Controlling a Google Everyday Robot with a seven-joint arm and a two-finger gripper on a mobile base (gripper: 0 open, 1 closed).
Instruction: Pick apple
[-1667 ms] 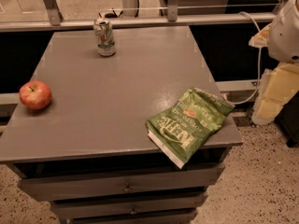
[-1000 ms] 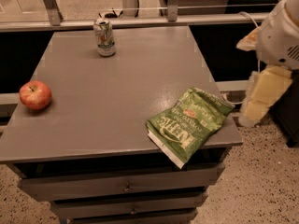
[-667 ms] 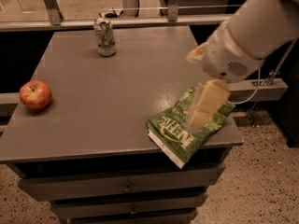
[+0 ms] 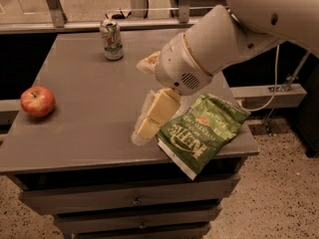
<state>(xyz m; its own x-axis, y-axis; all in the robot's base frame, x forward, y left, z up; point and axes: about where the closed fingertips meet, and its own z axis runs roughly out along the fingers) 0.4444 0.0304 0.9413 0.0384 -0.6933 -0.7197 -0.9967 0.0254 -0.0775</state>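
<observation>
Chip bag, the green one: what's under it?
The green chip bag lies on the grey table, one corner hanging past the front edge. Anything beneath it is covered. The gripper hovers beside it, on the side towards the apple.

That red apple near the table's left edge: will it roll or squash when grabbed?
The apple looks round, so a nudge would probably roll it, maybe off the left edge of the table. It looks firm, so squashing seems unlikely. The gripper hovers mid-table beside the chip bag.

White rounded arm (image 4: pixel 219 39) carries cream gripper (image 4: pixel 142 129) above table (image 4: pixel 84 98).
</observation>
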